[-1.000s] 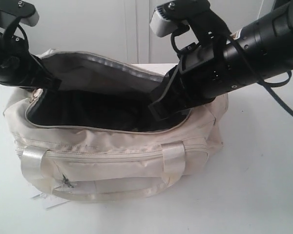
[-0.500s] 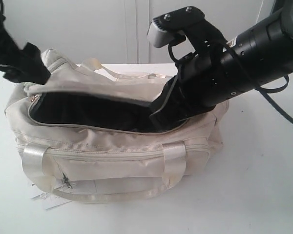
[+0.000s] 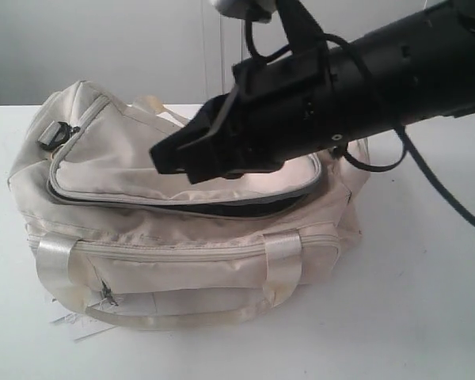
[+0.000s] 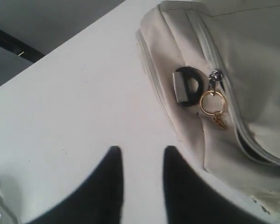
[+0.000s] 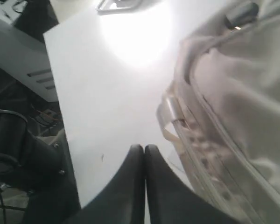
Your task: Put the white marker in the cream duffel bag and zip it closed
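Note:
The cream duffel bag (image 3: 182,245) sits on the white table, its top flap lying over the opening with a dark gap along the curved zipper (image 3: 245,207). The white marker is hidden. My right gripper (image 3: 162,157) is shut and empty, hovering just above the flap and pointing left; in the right wrist view the right gripper (image 5: 143,148) has its tips pressed together beside the bag (image 5: 242,102). My left gripper (image 4: 142,151) is open over bare table, apart from the bag's end (image 4: 252,56), where a black D-ring (image 4: 189,86) and a gold charm (image 4: 212,103) hang. The left arm is outside the exterior view.
The white table (image 3: 427,301) extends to the right and front of the bag. A white paper tag (image 3: 75,324) pokes out under the bag's front left corner. Dark equipment (image 5: 18,140) stands beyond the table edge in the right wrist view.
The left gripper let go of the flap and drew away out of the exterior view. The flap dropped over the opening. The right arm rose out of the bag and moved left above it.

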You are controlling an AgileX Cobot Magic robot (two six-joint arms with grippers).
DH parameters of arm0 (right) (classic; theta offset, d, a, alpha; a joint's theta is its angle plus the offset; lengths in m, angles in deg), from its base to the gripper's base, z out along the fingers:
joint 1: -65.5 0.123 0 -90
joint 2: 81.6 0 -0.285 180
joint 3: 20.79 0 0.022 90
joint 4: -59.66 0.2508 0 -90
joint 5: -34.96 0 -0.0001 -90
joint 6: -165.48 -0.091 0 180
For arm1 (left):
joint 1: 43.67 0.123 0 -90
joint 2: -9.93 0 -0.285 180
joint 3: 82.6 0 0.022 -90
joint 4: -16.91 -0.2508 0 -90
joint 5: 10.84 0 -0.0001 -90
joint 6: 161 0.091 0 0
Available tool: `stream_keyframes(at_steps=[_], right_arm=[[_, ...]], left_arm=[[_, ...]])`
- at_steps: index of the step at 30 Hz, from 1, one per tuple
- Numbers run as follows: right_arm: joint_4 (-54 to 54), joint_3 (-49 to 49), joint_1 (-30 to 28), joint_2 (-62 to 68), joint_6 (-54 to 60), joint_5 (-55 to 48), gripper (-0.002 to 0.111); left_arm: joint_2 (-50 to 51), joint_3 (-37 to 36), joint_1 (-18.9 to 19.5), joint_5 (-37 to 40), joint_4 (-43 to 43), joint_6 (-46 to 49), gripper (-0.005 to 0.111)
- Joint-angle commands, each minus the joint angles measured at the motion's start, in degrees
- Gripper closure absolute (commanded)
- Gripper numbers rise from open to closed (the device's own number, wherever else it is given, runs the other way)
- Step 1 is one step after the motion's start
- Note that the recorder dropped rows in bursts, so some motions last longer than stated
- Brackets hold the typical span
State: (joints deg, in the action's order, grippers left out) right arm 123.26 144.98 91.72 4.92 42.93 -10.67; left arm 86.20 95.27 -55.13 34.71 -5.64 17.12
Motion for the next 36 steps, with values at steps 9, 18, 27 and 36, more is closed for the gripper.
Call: stream_keyframes(at_steps=[9, 18, 27, 36], right_arm=[[-0.1, 11.2, 10.2, 11.7, 2.2, 7.5, 0.108], [-22.5, 24.2, 14.6, 21.1, -15.8, 11.1, 0.108], [-41.2, 38.7, 18.9, 31.7, -27.7, 10.6, 0.102], [-49.4, 46.3, 19.4, 39.4, -29.3, 13.0, 0.078]], left_arm=[[4.9, -3.8, 14.0, -10.9, 11.7, -3.9, 0.107], [10.4, -3.8, 23.9, -13.7, 23.8, -6.9, 0.107], [14.3, -3.8, 25.4, -9.3, 34.5, 7.4, 0.107], [16.5, -3.8, 31.4, -9.0, 42.7, 12.1, 0.106]])
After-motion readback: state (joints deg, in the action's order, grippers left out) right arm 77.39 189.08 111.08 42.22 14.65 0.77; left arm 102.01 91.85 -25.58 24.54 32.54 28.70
